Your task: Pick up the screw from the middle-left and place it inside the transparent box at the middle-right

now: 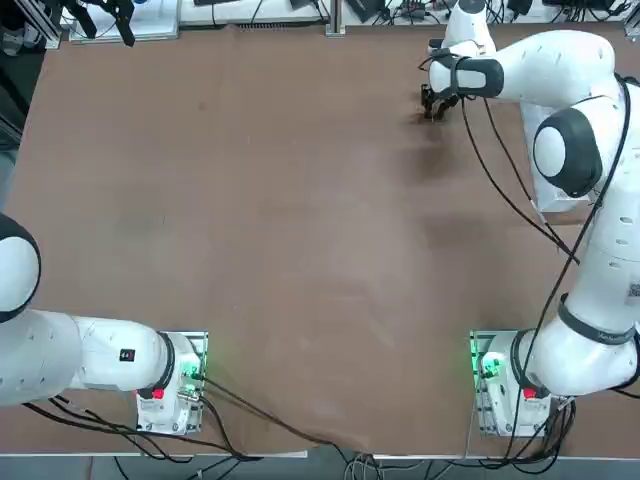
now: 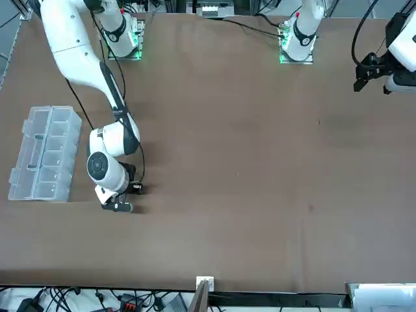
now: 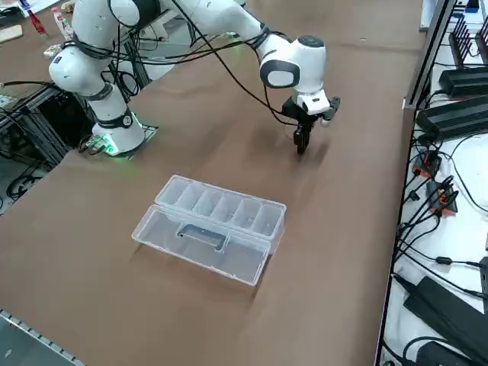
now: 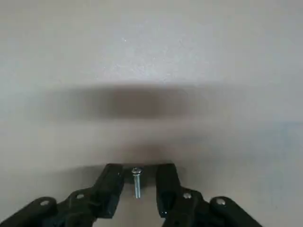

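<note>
From here, 1 screw [image 4: 137, 182] lies between the 2 parted fingers of the right gripper [image 4: 143, 182], visible gaps on both sides, ungripped.

No text, labels, brands, numbers or signs can be read anywhere here.

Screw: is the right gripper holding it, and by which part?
Not held. The screw shows between the right gripper's open fingers, with a visible gap on each side.
</note>
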